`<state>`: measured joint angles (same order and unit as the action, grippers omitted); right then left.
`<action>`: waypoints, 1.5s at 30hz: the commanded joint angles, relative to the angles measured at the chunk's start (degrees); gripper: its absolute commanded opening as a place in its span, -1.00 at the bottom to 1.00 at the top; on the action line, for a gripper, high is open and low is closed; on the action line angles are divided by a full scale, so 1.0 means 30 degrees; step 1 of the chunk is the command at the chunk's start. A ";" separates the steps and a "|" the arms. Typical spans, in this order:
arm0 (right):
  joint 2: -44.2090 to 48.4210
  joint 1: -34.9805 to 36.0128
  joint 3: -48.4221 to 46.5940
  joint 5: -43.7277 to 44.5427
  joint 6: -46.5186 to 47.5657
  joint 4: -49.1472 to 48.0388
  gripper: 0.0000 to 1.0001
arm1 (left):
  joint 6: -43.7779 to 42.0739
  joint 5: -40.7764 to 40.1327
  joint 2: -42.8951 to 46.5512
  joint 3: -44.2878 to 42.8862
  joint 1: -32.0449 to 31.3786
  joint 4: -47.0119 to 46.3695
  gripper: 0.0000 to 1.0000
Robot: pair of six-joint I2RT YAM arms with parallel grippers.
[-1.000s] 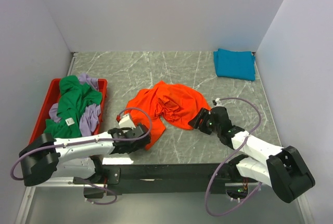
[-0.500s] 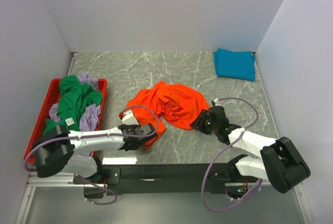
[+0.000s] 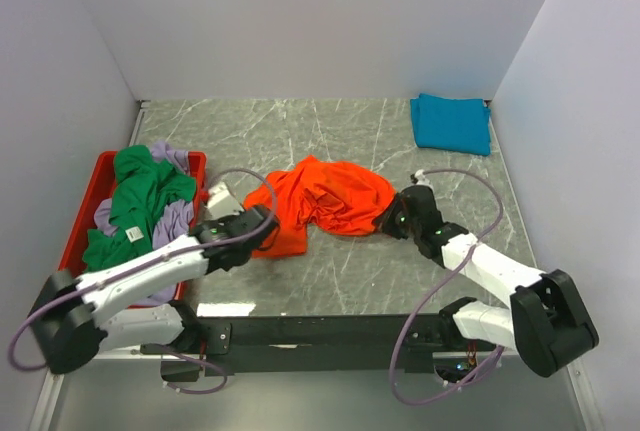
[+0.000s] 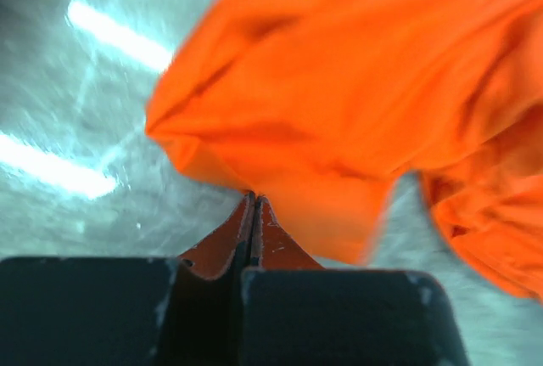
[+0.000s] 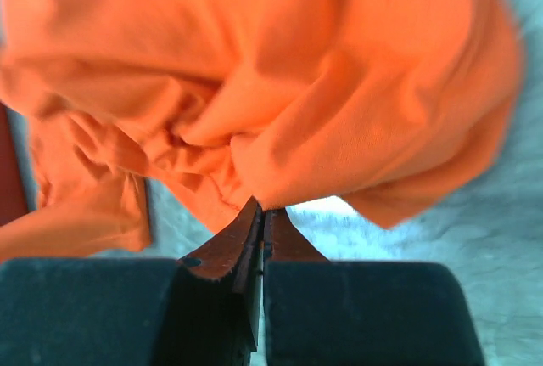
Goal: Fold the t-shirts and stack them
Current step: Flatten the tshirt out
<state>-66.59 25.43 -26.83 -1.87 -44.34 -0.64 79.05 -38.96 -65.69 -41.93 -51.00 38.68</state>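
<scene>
A crumpled bright orange t-shirt (image 3: 325, 199) lies on the marble table in the middle. My left gripper (image 3: 262, 227) is at its near-left edge, shut on a pinch of the orange cloth (image 4: 322, 111); its tips (image 4: 254, 198) meet at the hem. My right gripper (image 3: 386, 221) is at the shirt's right edge, shut on a fold of the same shirt (image 5: 280, 86), with its tips (image 5: 261, 208) pressed together. A teal-blue t-shirt (image 3: 451, 123) lies folded at the back right. A green t-shirt (image 3: 140, 201) and a lavender one (image 3: 177, 223) are heaped in the tray.
The shallow red tray (image 3: 88, 206) stands at the left, close beside my left arm. White walls enclose the table on three sides. A black rail with both arm bases runs along the near edge (image 3: 330, 331).
Both grippers have gone from open to shut on the orange shirt. My left gripper moved left and away from me with the hem. The right gripper moved slightly further in.
</scene>
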 commanded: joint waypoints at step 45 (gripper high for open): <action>-0.2946 -0.7489 -0.8708 -0.1578 0.3413 0.5900 0.20 | -0.9268 0.2933 0.3003 -0.6209 0.7770 -0.1551 -0.99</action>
<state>-81.30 -2.17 -58.39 -10.50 -34.76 19.05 53.17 -33.91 -56.84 -60.69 -29.63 39.38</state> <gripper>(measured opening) 0.604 0.012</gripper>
